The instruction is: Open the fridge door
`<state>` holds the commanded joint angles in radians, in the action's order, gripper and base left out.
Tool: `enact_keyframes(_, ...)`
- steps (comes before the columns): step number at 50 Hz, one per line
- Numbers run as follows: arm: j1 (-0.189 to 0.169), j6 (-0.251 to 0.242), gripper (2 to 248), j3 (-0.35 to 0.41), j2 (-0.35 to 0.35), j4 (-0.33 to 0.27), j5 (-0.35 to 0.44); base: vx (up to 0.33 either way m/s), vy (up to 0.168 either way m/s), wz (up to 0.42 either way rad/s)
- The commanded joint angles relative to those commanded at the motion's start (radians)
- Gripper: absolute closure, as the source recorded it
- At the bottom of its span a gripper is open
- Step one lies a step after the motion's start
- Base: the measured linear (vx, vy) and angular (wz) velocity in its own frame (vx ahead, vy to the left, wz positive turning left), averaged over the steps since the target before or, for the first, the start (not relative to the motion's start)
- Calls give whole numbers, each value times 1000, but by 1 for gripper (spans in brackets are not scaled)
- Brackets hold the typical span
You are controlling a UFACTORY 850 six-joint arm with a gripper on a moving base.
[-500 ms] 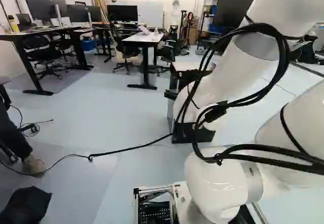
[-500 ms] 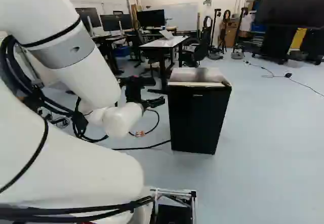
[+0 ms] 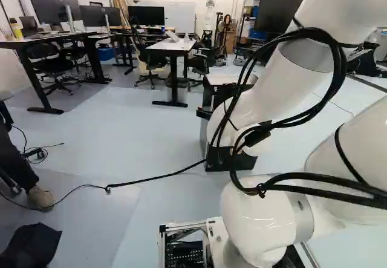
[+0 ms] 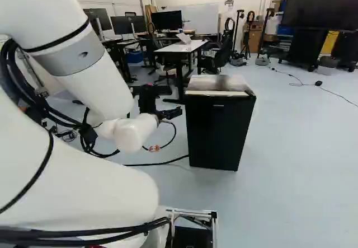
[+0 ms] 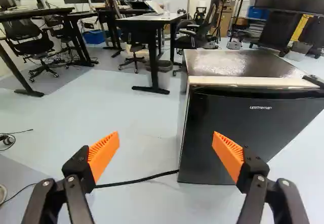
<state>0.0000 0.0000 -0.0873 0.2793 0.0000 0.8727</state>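
Presently, the end effector (image 5: 166, 145) stands with its two fingers well apart, orange pads (image 5: 104, 155) facing each other, nothing clamped between them. The fridge (image 4: 219, 84) is located ahead of the end effector and to its right, its closed door (image 5: 283, 120) turned broadly toward the robot. Governing relation: the door's upright near edge (image 5: 186, 143) falls ahead, between the lines of the two fingers and closer to the right one, while the bulk of the panel extends away to the right. A dark fitting (image 5: 315, 81) at the far upper corner is judged to be the hinge; if so, the near edge is the free one and the end effector is on the correct side of it. No projecting handle is observed. The next move is assessed as an advance with a slight shift rightward, to bring a fingertip to that edge. Principal risk: advancing too far right would press the right finger against the flat panel and push the fridge rather than open it.
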Motion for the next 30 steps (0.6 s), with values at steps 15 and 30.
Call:
enact_keyframes(15,0,0,3,-6,-7,0,0,0,0,0)
enact_keyframes(30,0,0,3,-36,-42,0,0,0,0,0)
